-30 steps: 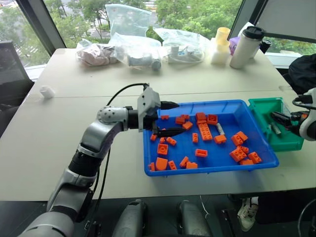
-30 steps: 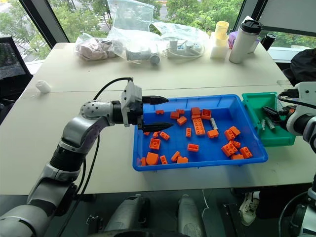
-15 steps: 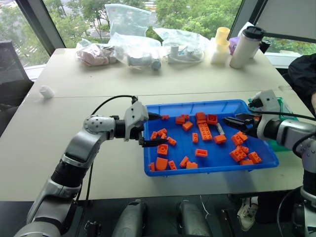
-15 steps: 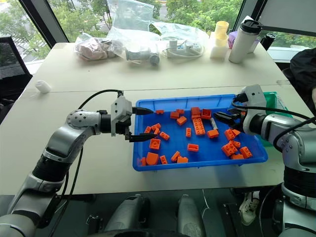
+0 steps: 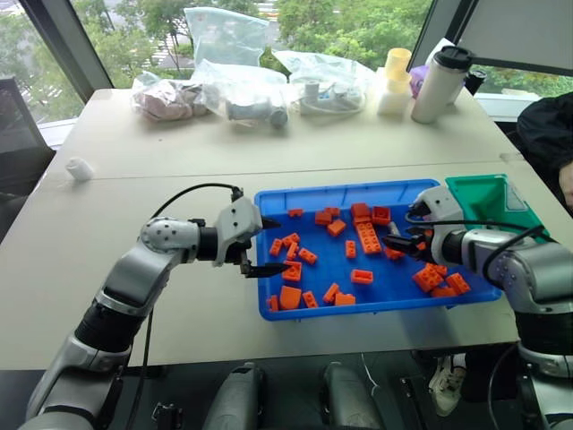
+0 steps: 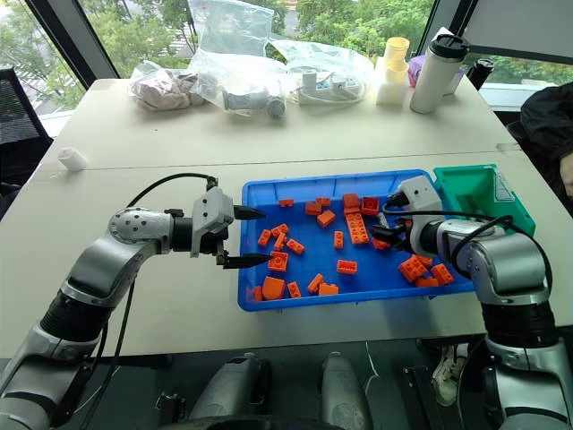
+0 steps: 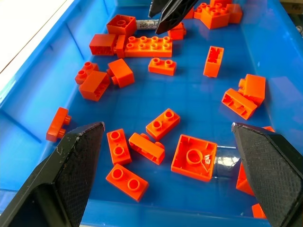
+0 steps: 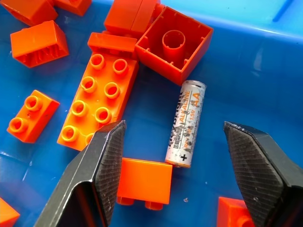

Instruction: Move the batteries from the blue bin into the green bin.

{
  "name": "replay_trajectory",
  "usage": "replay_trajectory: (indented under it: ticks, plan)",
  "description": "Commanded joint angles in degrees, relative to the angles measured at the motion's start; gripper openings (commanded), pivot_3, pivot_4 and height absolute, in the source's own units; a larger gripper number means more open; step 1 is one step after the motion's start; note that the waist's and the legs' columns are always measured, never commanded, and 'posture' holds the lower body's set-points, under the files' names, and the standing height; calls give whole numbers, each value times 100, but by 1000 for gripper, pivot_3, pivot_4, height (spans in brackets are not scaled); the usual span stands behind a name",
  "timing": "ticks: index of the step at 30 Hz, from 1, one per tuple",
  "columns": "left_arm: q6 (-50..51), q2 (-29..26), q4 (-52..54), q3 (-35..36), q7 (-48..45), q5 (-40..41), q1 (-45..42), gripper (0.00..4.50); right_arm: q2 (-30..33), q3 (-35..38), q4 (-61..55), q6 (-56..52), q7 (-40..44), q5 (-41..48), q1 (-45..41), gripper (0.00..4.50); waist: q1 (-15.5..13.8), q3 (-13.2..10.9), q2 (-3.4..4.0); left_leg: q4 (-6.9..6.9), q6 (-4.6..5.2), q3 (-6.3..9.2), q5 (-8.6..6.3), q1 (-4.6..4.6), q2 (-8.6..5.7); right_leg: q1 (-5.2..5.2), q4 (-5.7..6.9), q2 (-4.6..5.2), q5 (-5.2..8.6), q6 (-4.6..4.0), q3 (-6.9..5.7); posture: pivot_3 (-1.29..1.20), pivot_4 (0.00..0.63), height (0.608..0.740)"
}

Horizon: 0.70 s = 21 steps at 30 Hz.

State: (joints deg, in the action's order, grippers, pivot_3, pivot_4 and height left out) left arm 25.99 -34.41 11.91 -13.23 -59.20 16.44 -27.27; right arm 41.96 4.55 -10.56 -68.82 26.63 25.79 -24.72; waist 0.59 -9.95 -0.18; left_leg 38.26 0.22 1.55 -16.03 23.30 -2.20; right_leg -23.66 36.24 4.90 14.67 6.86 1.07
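Observation:
One battery, a silver cylinder with a printed label, lies flat on the floor of the blue bin among orange bricks. My right gripper hovers open just over it, one finger on each side, not touching. In the head view the right gripper is at the bin's right half. The left wrist view shows the battery under the right gripper's black fingers. My left gripper stands open over the bin's left edge, holding nothing. The green bin sits against the blue bin's far right corner.
Many orange bricks are scattered through the blue bin, some right beside the battery. Clear plastic bags, a tall bottle and stacked cups line the table's far edge. A small white object lies at the left.
My right gripper swung left from the green bin into the blue bin and came down over the battery. My left gripper drew back to the bin's left edge and sank a little.

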Motion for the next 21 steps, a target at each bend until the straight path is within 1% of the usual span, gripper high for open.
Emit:
replay_trajectory:
  ticks: [1, 2, 3, 4, 5, 9, 10, 12, 14, 17, 21]
  plan:
    - [-22, 50, 165, -20, 55, -20, -53, 4500, 85, -145, 176, 286, 70, -213, -177, 3329, 3, 0, 0, 0, 0, 0, 0, 0, 1, 0, 0, -1, 0, 0, 0, 0, 150, 740]
    - [-22, 66, 162, -28, 64, -29, -63, 4500, 100, -210, 247, 352, 95, -276, -201, 3329, 5, 0, 0, 0, 0, 0, 0, 0, 2, 0, 0, -2, 0, 0, -1, 0, 150, 740]
    - [-33, 80, 161, -28, 73, -37, -67, 4500, 129, -297, 306, 434, 121, -355, -220, 3104, 5, 0, 0, 0, 0, 0, 0, 0, 1, 0, 0, -2, 0, 0, 0, 0, 150, 740]
    - [-37, 92, 161, -28, 85, -42, -74, 4500, 147, -359, 351, 490, 170, -402, -242, 2783, 5, 0, 0, 0, 0, 0, 0, 0, 1, 0, 0, -2, 0, 0, 0, 0, 150, 740]
    - [-38, 98, 162, -27, 94, -44, -78, 4500, 157, -392, 377, 524, 210, -427, -256, 2400, 3, 0, 0, 0, 0, -1, 0, 0, 2, 0, 0, -2, 0, 0, 0, 0, 150, 740]
    - [-36, 94, 188, -8, 100, -47, -71, 4500, 170, -486, 393, 586, 276, -539, -304, 363, 4, 0, 0, 0, 0, -1, 0, 0, 1, 0, 0, -2, 0, 0, 0, 0, 150, 740]
    - [-34, 92, 196, -2, 99, -46, -67, 4500, 165, -480, 390, 585, 283, -553, -313, 66, 4, 0, 0, 0, 0, 0, 0, 0, 1, 0, 0, -2, 0, 0, 0, 0, 150, 740]
    - [-35, 95, 191, 15, 98, -38, -79, 4500, 163, -453, 387, 590, 287, -578, -345, 22, 3, 0, 0, 0, 0, 0, 0, 0, 1, 0, 0, -2, 0, 0, 0, 0, 150, 740]
    - [-46, 132, 162, 70, 121, 1, -112, 4500, 131, -260, 367, 587, 215, -576, -405, 22, 1, 0, 0, 0, 0, 0, 0, 0, 1, 0, 0, -1, 0, 0, 0, 0, 150, 740]
    - [-69, 309, 28, 237, 205, 145, -247, 4500, 55, 328, 316, 462, 89, -388, -555, 22, -10, 0, 0, 1, 0, 0, 0, 2, 0, -1, 0, 0, 0, 0, 0, 0, 150, 740]
    - [-80, 765, -325, 459, 320, 440, -666, 4500, 181, 1408, 386, 218, -309, -337, -944, 22, -41, 0, 0, 3, -1, 0, 0, 3, -1, -2, 1, 2, 0, 1, -1, 0, 150, 740]
